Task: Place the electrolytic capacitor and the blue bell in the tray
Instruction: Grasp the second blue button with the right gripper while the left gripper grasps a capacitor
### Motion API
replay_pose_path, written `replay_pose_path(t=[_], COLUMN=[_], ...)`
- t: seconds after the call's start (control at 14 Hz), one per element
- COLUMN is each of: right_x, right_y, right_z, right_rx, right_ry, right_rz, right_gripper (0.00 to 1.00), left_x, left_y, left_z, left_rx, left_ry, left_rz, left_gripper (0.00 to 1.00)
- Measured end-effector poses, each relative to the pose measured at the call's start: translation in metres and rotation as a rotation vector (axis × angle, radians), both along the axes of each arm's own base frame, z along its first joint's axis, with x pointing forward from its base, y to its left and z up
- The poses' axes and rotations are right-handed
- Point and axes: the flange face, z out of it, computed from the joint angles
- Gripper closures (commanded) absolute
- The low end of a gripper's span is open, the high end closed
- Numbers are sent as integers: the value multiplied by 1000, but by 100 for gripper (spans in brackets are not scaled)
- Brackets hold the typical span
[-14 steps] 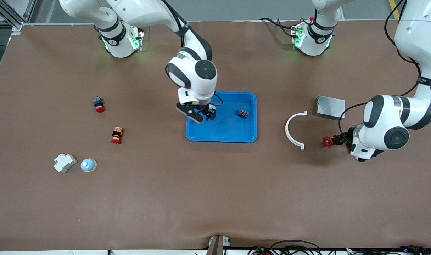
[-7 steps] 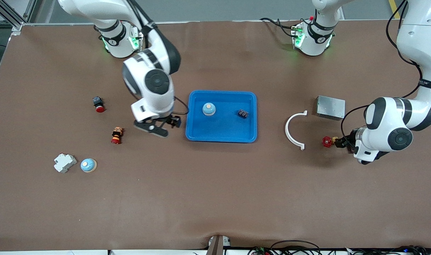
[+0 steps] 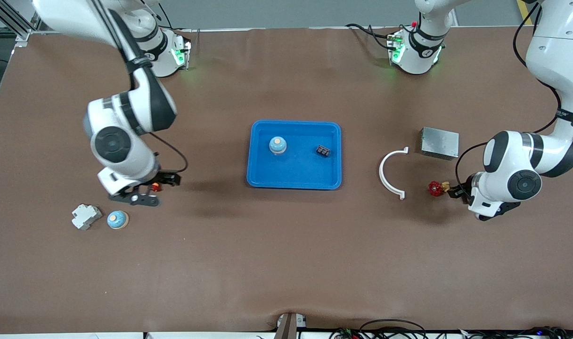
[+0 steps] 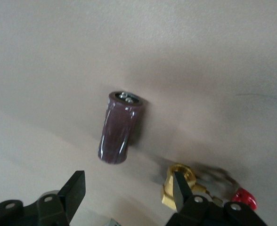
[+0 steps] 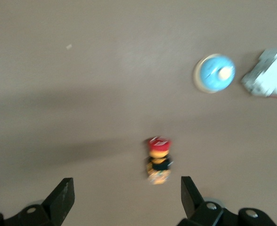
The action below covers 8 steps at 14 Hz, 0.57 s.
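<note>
Altogether two blue bells (image 3: 277,145), one inside the tray (image 3: 293,176); left gripper (image 4: 126,193) and right gripper (image 5: 126,195) both gape.

Glossy white arms with black joint bands, black cables, black grippers and green-lit bases

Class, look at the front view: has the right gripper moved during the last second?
Yes. The right gripper has left the tray and now hangs toward the right arm's end of the table, near the second blue bell.
</note>
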Motion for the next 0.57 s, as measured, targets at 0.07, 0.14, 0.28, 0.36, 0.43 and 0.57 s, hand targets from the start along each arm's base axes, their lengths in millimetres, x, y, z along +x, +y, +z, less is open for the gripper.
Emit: replay_pose_path(t=[0.07,0.14,0.28,0.36,0.43,0.57], right_x=[7,12,20,23,26,32], right_y=[-24,-48,-87,-102,-116,-145], right_z=[1,2,3,1,-2,-20], right_rx=[11,20,32,36,40,47], right_ry=[-9,-22,-43,-53,-63,-81], right_rz=[28,55,105,126,148,177], right_gripper=[0,0,0,0,0,0], left_x=[2,3,6,7,7,7], left_y=[1,2,3,2,3,5], left_z=[-2,-2,-2,-3,-5,-9], left_rx=[14,21,21,18,14,7], left_ry=[-9,-18,-32,-40,-45,-50], left_rz=[-40,-64,-87,-90,-91,-93], left_gripper=[17,27,39,39,39,38])
